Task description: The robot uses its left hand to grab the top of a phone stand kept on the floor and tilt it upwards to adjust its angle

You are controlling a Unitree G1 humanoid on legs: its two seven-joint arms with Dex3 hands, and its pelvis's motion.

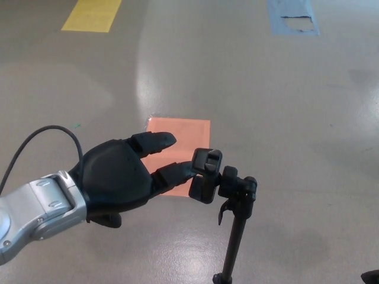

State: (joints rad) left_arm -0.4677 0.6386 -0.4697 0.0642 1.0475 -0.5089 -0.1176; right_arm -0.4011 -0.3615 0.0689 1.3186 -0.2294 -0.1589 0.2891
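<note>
Left hand comes in from the lower left on a silver forearm, black cable looping up behind the wrist. Palm faces down and toward the stand, fingers spread, nothing clamped between them. Lower finger tip touches the left side of the phone stand's clamp head; upper finger sits apart from it, over the orange patch. Thumb is mostly hidden under the palm, so contact reads as a one-finger touch, not a wrap around the head.

Phone stand stands on the floor, lower centre-right of view. Black pole runs down out of the bottom edge, leaning slightly. Clamp head sits at the top left of the joint block, tilted, with its upper end leaning away toward the top of view. A small lever hangs below the joint.

Floor is grey, glossy, with a bright reflection streak. Orange square patch lies just behind the hand and clamp head. Yellow marking top left, blue marking top right with a torn pale spot.

Right hand is out of view except for a tip at the bottom right corner.
</note>
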